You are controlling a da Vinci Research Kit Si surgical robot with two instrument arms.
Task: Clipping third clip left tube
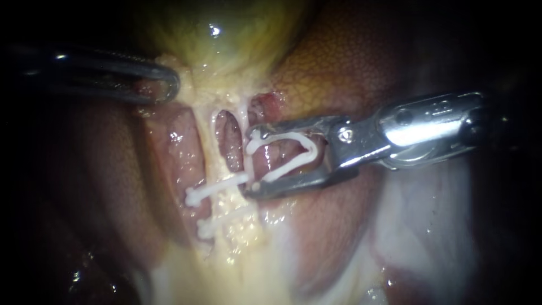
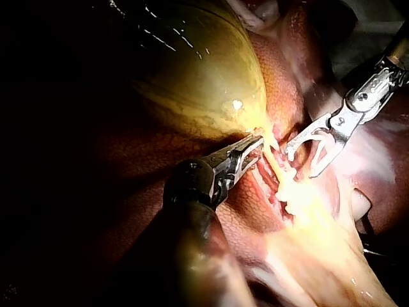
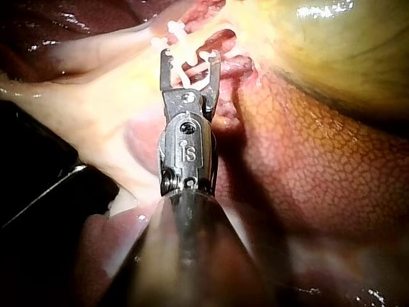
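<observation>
Surgical bench station: tissue work under an endoscope.

Noted: a mottled red-brown liver (image 1: 339, 62) and a yellow-green gallbladder (image 1: 226, 28) fill every view, wet and lit at close range, with darkness round the lit patch. Two slender metal instruments are at the tissue. The left instrument (image 1: 172, 85) is beside the gallbladder's neck. The right instrument (image 1: 252, 162) has a loaded clip (image 1: 285, 168) seated between its jaws, both jaws touching it. Two white clips (image 1: 217, 189) sit across the pale tissue below. In the right wrist view a dark straight-edged object (image 3: 45, 192) lies past the tissue's edge; its nature cannot be determined.
</observation>
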